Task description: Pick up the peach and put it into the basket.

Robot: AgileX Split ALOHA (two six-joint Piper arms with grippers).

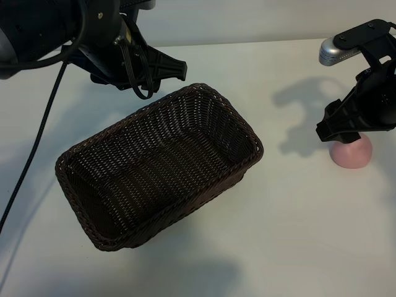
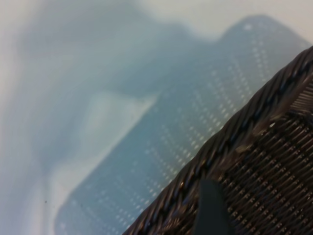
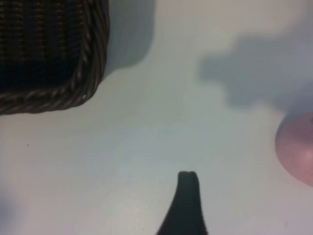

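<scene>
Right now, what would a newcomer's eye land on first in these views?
The big dark-brown wicker basket, empty, sitting at an angle in the middle of the white table. Next, the small pale-pink peach near the table's right edge, with the right gripper open just above it, not yet around it. The left gripper hangs open over the basket's far rim.

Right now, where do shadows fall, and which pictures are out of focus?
Exterior view: sharp; the right gripper throws a soft shadow on the table behind the peach. Left wrist view: blurred, with the basket rim shadowed on the table. Right wrist view: soft, the peach cut by the frame's edge.
</scene>
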